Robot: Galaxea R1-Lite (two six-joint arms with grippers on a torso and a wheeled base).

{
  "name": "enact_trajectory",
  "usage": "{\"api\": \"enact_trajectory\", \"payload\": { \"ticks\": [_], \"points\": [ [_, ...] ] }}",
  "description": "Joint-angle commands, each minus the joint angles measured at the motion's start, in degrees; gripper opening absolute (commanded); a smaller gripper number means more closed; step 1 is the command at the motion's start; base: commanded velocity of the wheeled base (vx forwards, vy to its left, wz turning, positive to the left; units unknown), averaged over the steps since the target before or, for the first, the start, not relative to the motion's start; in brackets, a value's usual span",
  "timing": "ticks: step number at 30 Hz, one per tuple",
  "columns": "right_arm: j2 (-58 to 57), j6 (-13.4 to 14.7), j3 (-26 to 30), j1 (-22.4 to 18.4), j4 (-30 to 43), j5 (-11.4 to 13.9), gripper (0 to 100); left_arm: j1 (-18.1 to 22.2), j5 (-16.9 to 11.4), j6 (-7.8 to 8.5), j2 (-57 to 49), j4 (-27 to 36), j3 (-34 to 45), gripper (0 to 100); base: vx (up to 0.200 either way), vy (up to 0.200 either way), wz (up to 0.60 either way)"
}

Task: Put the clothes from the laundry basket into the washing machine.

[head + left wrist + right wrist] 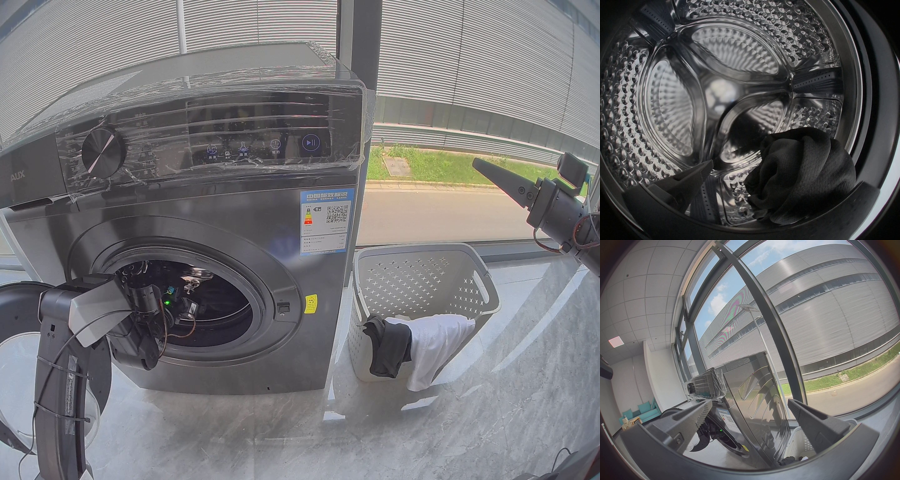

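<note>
Your left tool is inside the drum of the washing machine, past the round rim of the opening. Its fingers stand apart: one finger is bare, and the other is hidden under a dark garment bunched low in the drum, just inside the front lip. The door hangs swung open on the left, just beside your left arm.

The basket stands on the floor just right of the machine, close against its side, with the window behind it. A black garment and a white garment hang over its near rim, touching, with the black one on the left. The floor runs on to the near side and to the right of the basket.

Your right tool is held high at the far right, well apart from the basket. Its fingers are apart, with nothing between them.
</note>
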Motion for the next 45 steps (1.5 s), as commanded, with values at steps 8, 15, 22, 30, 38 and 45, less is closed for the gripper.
{"api": "enact_trajectory", "payload": {
  "ticks": [8, 15, 22, 30, 38, 45],
  "points": [
    [0.26, 0.07, -0.1, 0.01, -0.03, 0.03, 100, -4.25, 9.74, -19.0, -1.23, -1.59, -2.77, 100, 0.0, 0.0, 0.0],
    [-0.18, 0.16, -0.1, -0.08, -0.03, 0.03, 100, -2.32, -5.38, 0.6, -1.49, -2.74, 2.5, 100, 0.0, 0.0, 0.0],
    [-0.36, 0.16, -0.28, -0.08, -0.03, 0.03, 100, -2.93, -10.13, 0.42, -5.27, -2.12, 11.82, 100, 0.0, 0.0, 0.0],
    [-0.36, 0.25, -0.37, -0.08, -0.03, 0.03, 100, -2.32, -12.15, -9.86, -10.28, -2.65, 21.14, 100, 0.0, 0.0, 0.0],
    [-0.36, 0.25, -0.45, -0.08, -0.03, 0.12, 100, -2.23, -10.3, -21.29, -14.41, -2.3, 21.57, 100, 0.0, 0.0, 0.0],
    [-0.36, 0.25, -0.45, 0.01, -0.03, 0.12, 100, -5.22, 4.81, -38.34, -13.88, -2.65, 18.32, 100, 0.0, 0.0, 0.0]
  ]
}}
